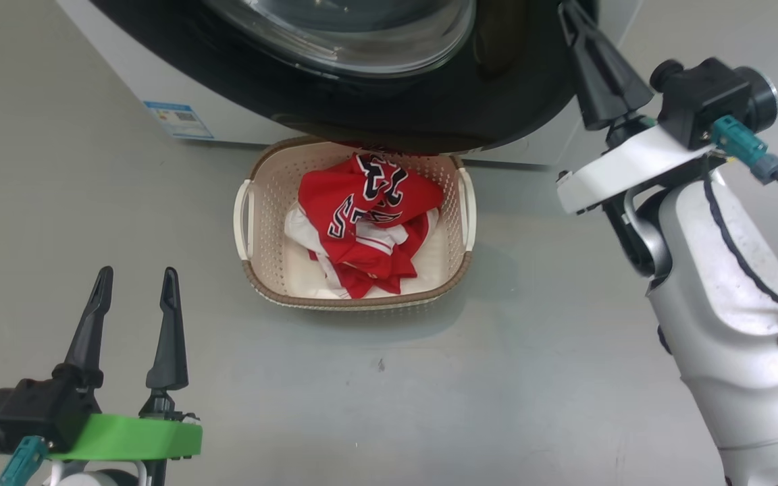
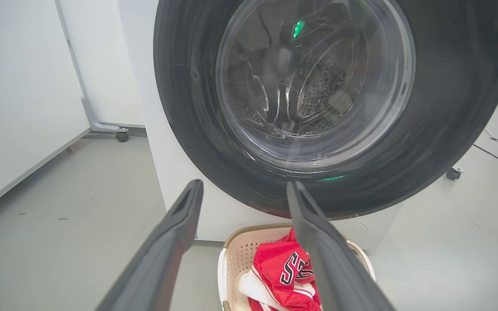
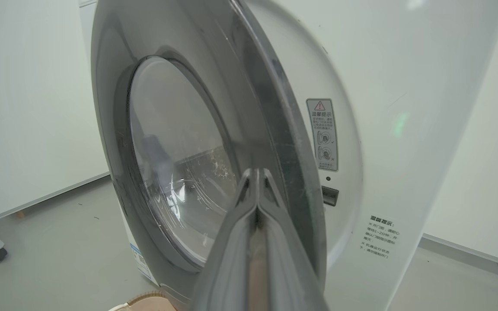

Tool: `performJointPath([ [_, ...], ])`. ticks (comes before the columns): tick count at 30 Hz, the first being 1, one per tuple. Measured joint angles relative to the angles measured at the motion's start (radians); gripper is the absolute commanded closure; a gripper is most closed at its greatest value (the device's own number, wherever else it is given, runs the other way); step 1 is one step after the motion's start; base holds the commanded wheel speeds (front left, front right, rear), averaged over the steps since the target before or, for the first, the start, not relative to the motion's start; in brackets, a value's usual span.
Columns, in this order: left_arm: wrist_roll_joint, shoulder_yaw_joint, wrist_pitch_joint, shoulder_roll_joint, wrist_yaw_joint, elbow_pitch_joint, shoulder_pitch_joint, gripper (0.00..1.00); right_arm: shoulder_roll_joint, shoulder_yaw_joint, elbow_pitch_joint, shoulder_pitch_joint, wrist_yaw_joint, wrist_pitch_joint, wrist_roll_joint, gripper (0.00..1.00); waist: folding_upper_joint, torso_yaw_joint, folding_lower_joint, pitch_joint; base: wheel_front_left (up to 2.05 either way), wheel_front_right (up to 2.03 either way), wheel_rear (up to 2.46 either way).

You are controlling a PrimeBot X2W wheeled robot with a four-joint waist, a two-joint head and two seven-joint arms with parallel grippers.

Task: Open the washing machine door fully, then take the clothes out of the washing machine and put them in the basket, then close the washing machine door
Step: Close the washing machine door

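Red garments with navy-and-white lettering (image 1: pixel 362 223) lie in the cream perforated plastic basket (image 1: pixel 355 300) on the grey floor (image 1: pixel 497 378), below the round glossy black washing machine door (image 1: pixel 497 101); door ajar from the white washing machine (image 3: pixel 404 108); right hand (image 3: pixel 256 175) pressed together at the door's edge; left hand (image 1: pixel 138 273) spread, empty.

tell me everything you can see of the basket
The basket is small, rounded-rectangular, of cream perforated plastic with a brown woven-look rim and a white handle on each side. It stands upright on the grey floor just before the washing machine, its far edge under the black washing machine door. Inside lie the clothes: red garments, a lettered jersey on top.
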Motion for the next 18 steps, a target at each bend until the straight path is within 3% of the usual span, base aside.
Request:
performJointPath([
  [18, -0.005, -0.014, -0.015, -0.008, -0.021, 0.03, -0.054, 0.0, -0.06, -0.057, 0.138, -0.173, 0.017, -0.005, 0.001, 1.0, 0.0001, 0.078, 0.0, 0.079, 0.0, 0.0, 0.0],
])
